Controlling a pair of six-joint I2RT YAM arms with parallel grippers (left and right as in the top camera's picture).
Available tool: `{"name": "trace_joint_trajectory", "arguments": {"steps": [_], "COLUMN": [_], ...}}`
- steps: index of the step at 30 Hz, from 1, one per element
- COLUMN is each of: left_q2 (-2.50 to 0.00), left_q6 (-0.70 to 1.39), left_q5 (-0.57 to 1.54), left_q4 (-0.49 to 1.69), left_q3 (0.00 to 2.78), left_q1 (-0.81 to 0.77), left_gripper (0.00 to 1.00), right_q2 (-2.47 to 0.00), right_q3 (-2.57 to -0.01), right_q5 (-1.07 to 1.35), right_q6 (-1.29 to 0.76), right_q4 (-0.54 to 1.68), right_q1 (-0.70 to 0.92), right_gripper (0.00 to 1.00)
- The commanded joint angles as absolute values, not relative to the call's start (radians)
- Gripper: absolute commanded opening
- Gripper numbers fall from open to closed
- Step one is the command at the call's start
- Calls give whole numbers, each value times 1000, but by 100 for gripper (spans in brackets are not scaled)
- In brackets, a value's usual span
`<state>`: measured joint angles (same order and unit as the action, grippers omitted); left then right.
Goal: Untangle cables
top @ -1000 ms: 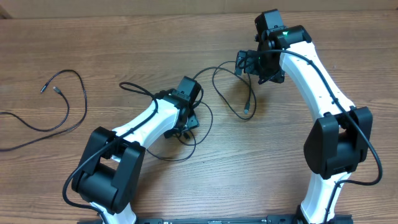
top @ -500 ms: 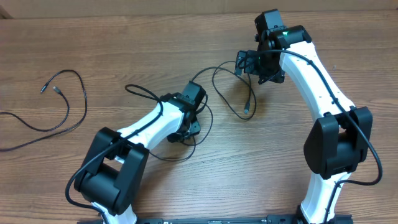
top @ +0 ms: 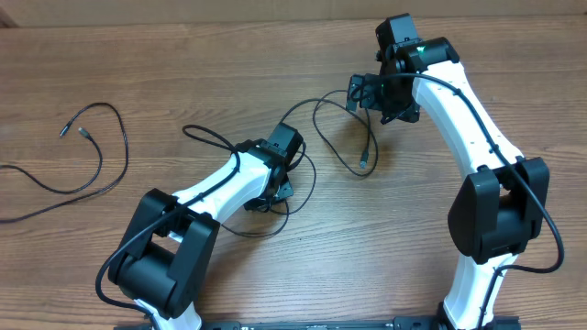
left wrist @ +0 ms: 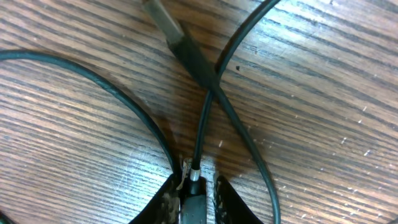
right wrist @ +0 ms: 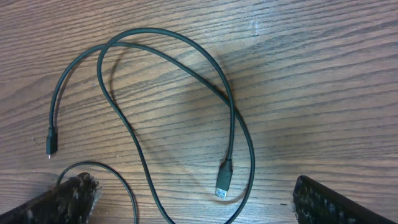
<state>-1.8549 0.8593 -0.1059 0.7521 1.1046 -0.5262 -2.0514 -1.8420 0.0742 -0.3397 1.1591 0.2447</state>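
Judging by how they lie, we expect the cables (right wrist: 231, 124) to handle as light, limp cords. They drape flat on the wooden table (top: 183, 64) in loose curves, so a pull on one strand will likely drag its neighbours along instead of sliding free. The jacket looks smooth and thin (easy to lose from a pinch), while the plug ends look stiffer and thicker, which makes them the better place to take hold.

That is where our left gripper (left wrist: 198, 191) is. Its jaws stand narrow, pinched on the end of the held cable (left wrist: 199, 137), which runs up from the fingertips and crosses another strand just beyond, near a second plug (left wrist: 166, 23) lying on the wood. Our right gripper (right wrist: 196, 202) hangs above the far part of the tangle with its fingers (right wrist: 71, 193) spread wide and nothing between them. Below it two long loops overlap, with one plug tip (right wrist: 222, 180) near the middle.

The tangle sits mid-table between the two arms, and one separate cable (top: 125, 147) lies well apart toward the left side. We would grip near a plug and pull slowly, low along the table, since a sharp tug could tighten the crossing.
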Motion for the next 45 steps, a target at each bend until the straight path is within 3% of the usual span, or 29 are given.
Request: {"name": "trace_joint_trajectory", "arguments": {"steps": [1, 2, 4, 5, 7, 9, 19, 22, 29, 31, 45], "left_q2": [-1878, -1878, -1878, -1878, -1878, -1878, -1878, -1878, -1878, -1878, -1890], "left_q6": [782, 768, 722, 692, 629, 595, 561, 567, 677, 719, 907], "left_q5": [-81, -81, -73, -64, -36, -24, 25, 44, 25, -4, -114], "left_q4": [720, 728, 735, 739, 762, 794, 846, 840, 840, 840, 792], "left_q3": [1097, 1105, 1122, 1130, 1153, 1174, 1216, 1216, 1214, 1214, 1213], "left_q1": [-497, -483, -453, -440, -408, -382, -336, -348, -385, -397, -427], "left_gripper": [14, 8, 4, 8, 31, 39, 53, 63, 69, 77, 72], "right_q2": [-2042, -2042, -2042, -2042, -2042, -2042, -2042, -2042, -2042, -2042, -2042], "right_q3": [-1847, -1847, -1847, -1847, -1847, -1847, -1847, -1847, -1847, -1847, -1847], "right_q5": [76, 76, 76, 76, 76, 76, 76, 76, 76, 76, 76], "right_q6": [-336, -336, -336, -336, -336, -336, -336, -336, -336, -336, -336], "right_q4": [1154, 1154, 1154, 1154, 1154, 1154, 1154, 1154, 1154, 1154, 1154], "right_q1": [247, 247, 247, 247, 247, 247, 247, 247, 247, 247, 247], "right_gripper": [100, 100, 100, 100, 100, 100, 100, 100, 100, 100, 100]}}
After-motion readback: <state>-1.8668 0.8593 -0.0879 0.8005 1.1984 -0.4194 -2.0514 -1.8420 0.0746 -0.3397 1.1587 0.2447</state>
